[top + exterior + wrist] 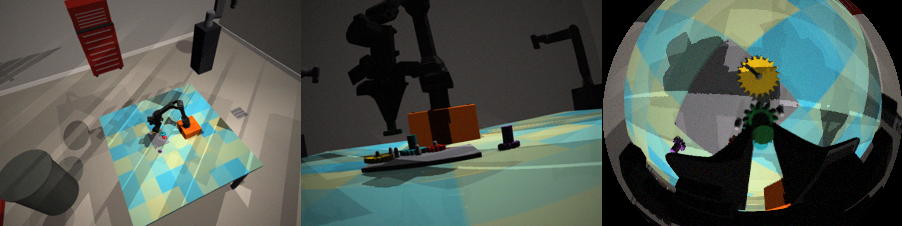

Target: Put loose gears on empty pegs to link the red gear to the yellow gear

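ok so the tabletop [172, 160] [526, 190] is a patchwork of blue, aqua + pale yellow squares, v. busy. Board [159, 142] [451, 156] [702, 112] is plain grey, pegs [418, 150] grey too. Gears: one red [164, 137] [436, 148], one teal [162, 133] [412, 142], one purple [160, 151] [507, 135] [677, 145], one dk green [392, 131] [761, 117], plus a yellow one [379, 158] [758, 82] w/ a black stripe. Arm [166, 108] [426, 37] is all black, base block [192, 131] [463, 125] bright orange. Tool cabinet [100, 40] = red w/ pale grey lines across the drawers & a dk band. Bin [42, 182] is dk grey-green, fwiw.
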Action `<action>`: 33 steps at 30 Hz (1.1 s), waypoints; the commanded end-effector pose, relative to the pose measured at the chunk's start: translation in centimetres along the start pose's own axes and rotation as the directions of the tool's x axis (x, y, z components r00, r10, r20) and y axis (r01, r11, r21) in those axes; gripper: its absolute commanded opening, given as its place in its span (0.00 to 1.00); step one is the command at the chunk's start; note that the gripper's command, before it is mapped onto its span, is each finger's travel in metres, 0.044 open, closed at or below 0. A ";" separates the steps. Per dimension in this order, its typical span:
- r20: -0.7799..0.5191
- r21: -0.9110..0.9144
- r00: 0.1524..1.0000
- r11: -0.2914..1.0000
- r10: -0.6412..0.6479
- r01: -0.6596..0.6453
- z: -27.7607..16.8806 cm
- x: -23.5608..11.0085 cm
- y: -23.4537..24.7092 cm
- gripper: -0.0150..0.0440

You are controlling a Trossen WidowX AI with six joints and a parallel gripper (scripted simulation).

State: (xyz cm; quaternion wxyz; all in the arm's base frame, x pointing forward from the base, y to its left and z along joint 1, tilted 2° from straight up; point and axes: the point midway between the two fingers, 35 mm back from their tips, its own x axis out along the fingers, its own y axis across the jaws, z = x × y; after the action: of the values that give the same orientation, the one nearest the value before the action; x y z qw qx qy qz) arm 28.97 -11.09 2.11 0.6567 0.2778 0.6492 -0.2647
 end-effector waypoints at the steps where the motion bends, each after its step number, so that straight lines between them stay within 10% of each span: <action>1: 0.000 -0.041 1.000 0.999 -0.005 0.005 -0.1 0.5 -0.1 0.25; 33: -0.001 0.343 1.000 0.939 -0.006 0.006 0.0 4.0 -0.2 0.25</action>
State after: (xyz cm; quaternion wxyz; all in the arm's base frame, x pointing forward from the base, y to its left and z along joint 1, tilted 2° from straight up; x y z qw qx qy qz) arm 28.92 -11.10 -1.77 0.6022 0.3804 0.5982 -0.3673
